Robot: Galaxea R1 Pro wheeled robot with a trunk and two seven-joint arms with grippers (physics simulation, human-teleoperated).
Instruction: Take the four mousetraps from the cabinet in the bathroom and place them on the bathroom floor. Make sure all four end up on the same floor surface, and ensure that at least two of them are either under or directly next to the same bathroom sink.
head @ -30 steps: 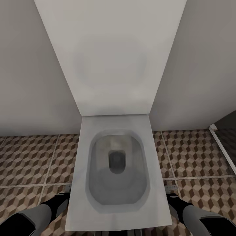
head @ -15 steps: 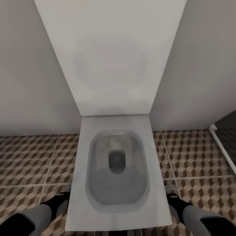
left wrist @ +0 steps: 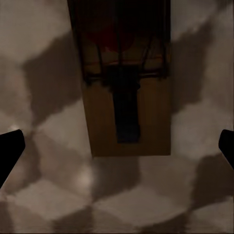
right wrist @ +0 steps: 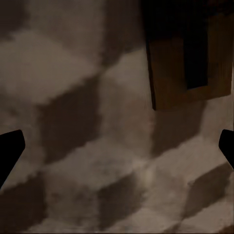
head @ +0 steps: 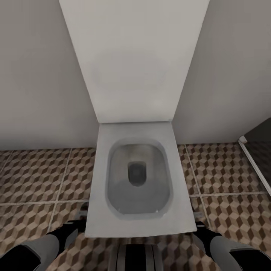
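- The robot is standing right up against a white toilet (head: 137,180), its lid raised against the grey wall (head: 37,75), with the patterned bathroom floor (head: 41,177) spreading out on both sides of the bowl.
- The left arm (head: 37,248) is hanging low beside the toilet's left front corner, and the right arm (head: 229,250) is hanging low beside its right front corner, both pointing down at the tiles.
- Under the left pincer (left wrist: 117,146) 1 mousetrap (left wrist: 127,97) is lying flat on the tiles. In the left wrist view its long axis is running straight along the line the fingers are pointing, with the red mark and the wire spring at the far end and the plain board end nearest the pincer.
- That left pincer is spread wide, 1 dark fingertip (left wrist: 9,148) showing at each side, gripping nothing and well clear of the board.
- Under the right pincer (right wrist: 117,146) a second mousetrap (right wrist: 187,63) is lying flat on the floor, off to 1 side. Its long axis is running the same lengthwise way, but which end is which I cannot tell.
- The right pincer is spread just as wide and is holding nothing.
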